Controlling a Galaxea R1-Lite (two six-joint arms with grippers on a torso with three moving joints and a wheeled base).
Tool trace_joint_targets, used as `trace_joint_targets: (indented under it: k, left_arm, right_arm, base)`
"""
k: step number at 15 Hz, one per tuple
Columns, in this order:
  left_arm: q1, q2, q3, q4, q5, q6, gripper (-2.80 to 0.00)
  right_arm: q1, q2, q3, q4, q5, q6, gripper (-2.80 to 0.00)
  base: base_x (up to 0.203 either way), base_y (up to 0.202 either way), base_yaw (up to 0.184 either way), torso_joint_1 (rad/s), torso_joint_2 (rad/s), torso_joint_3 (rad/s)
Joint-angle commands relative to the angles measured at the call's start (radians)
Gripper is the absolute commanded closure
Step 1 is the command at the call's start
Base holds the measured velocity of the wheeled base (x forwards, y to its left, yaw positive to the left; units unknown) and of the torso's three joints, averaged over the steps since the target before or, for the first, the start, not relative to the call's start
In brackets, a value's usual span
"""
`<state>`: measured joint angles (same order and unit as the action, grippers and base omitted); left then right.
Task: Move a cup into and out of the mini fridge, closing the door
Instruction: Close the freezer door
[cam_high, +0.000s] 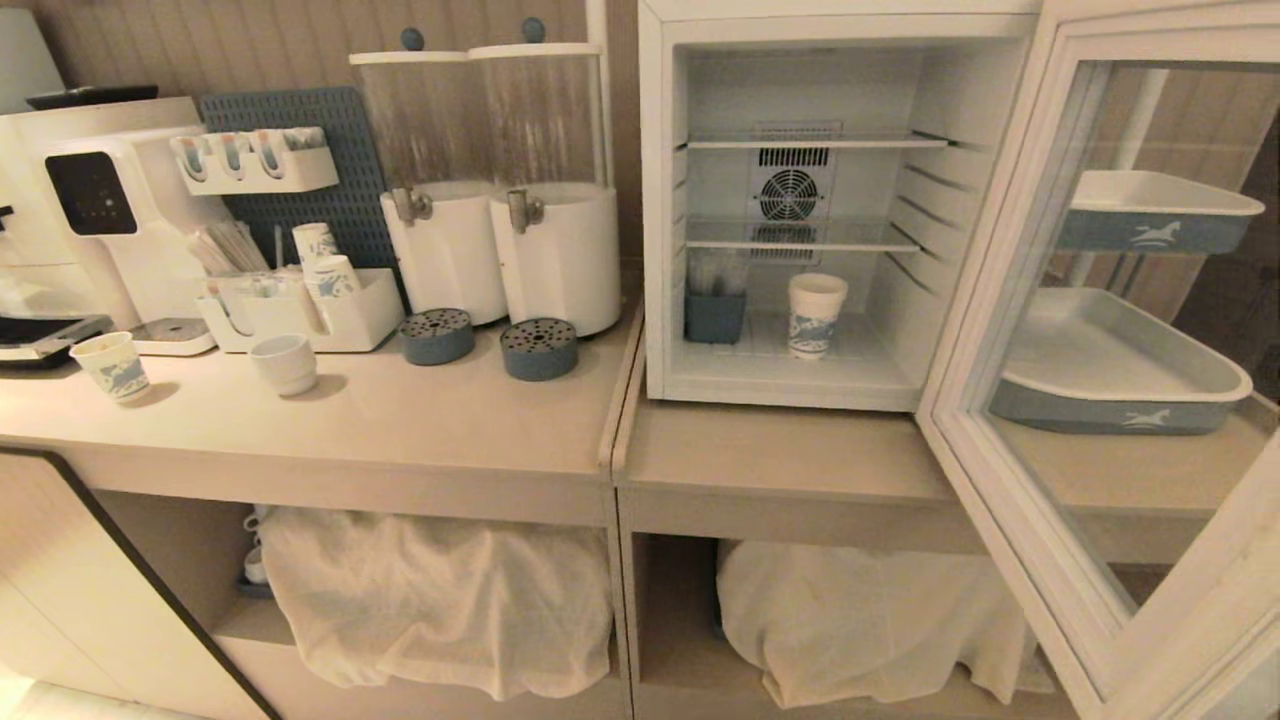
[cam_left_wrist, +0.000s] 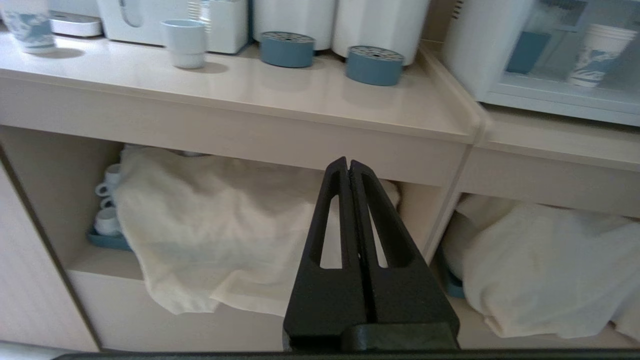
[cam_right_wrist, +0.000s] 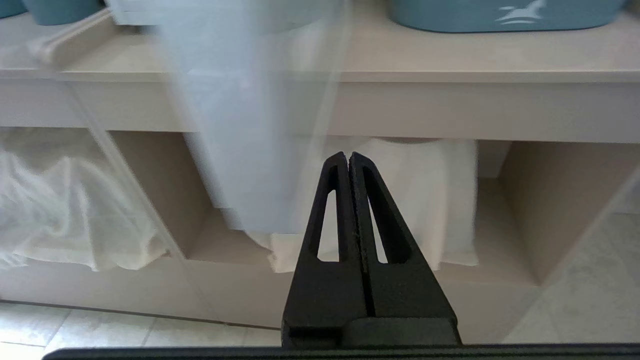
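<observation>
A: On the bench (cam_high: 780, 440), what stands open?
B: The mini fridge (cam_high: 660, 200); its door (cam_high: 1010, 270) swings wide to the right, past the bench edge.
A: The cup (cam_high: 816, 315)?
B: Upright on the fridge floor, near a blue holder (cam_high: 714, 316), free space around it.
A: The arms?
B: Low before the shelves. Left tool (cam_left_wrist: 348, 167) and right tool (cam_right_wrist: 348, 160) are both pressed together, holding nothing.

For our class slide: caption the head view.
Mini fridge door open, cup standing on its floor.
</observation>
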<state>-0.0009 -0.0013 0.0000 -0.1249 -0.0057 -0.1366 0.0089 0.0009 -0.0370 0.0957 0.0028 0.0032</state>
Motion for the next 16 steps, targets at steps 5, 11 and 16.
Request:
trace_joint_targets:
  k: [5, 11, 16]
  left_arm:
    - [0.0, -0.003, 0.04, -0.002, 0.001, -0.005, 0.0]
    - [-0.001, -0.003, 0.04, -0.004, 0.001, -0.005, 0.0]
    - [-0.001, -0.003, 0.04, -0.005, 0.001, -0.012, 0.0]
  right_arm:
    - [0.0, 0.001, 0.003, -0.01, -0.001, 0.003, 0.0]
    - [0.0, 0.001, 0.002, -0.011, -0.001, 0.001, 0.0]
    - [-0.001, 0.007, -0.279, 0.125, 0.092, 0.011, 0.0]
  base:
    - [0.0, -0.19, -0.001, 0.003, 0.0, 0.002]
    - [0.0, -0.072, 0.001, 0.002, 0.0, 0.001]
    - [0.0, 0.0, 0.0, 0.0, 0.0, 0.0]
